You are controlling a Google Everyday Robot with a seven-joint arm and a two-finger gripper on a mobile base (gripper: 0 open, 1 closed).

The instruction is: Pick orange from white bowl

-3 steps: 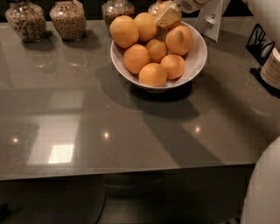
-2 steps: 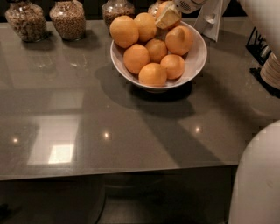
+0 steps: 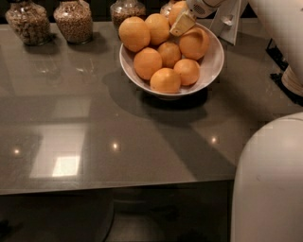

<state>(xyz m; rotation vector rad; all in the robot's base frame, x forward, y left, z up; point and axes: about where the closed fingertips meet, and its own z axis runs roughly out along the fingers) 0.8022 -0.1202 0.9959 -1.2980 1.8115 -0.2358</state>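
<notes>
The white bowl (image 3: 213, 64) stands at the back middle of the grey table and holds several oranges. One large orange (image 3: 194, 43) lies at the bowl's right side, another (image 3: 135, 34) at its left. My gripper (image 3: 183, 22) reaches down from the top edge over the bowl's far rim. Its cream fingertip (image 3: 181, 25) sits between the right orange and a back orange (image 3: 175, 9) that is partly hidden behind it. The rest of the gripper is cut off by the frame's top edge.
Three glass jars of grains (image 3: 73, 20) stand along the back left. A white stand (image 3: 230, 23) is behind the bowl; a dark rack (image 3: 279, 52) and a cup (image 3: 293, 80) are at the right edge. My white body (image 3: 270, 184) fills the bottom right.
The gripper stays over the bowl's far rim, barely moved. My white body at the bottom right takes up more of the view, spreading leftward.
</notes>
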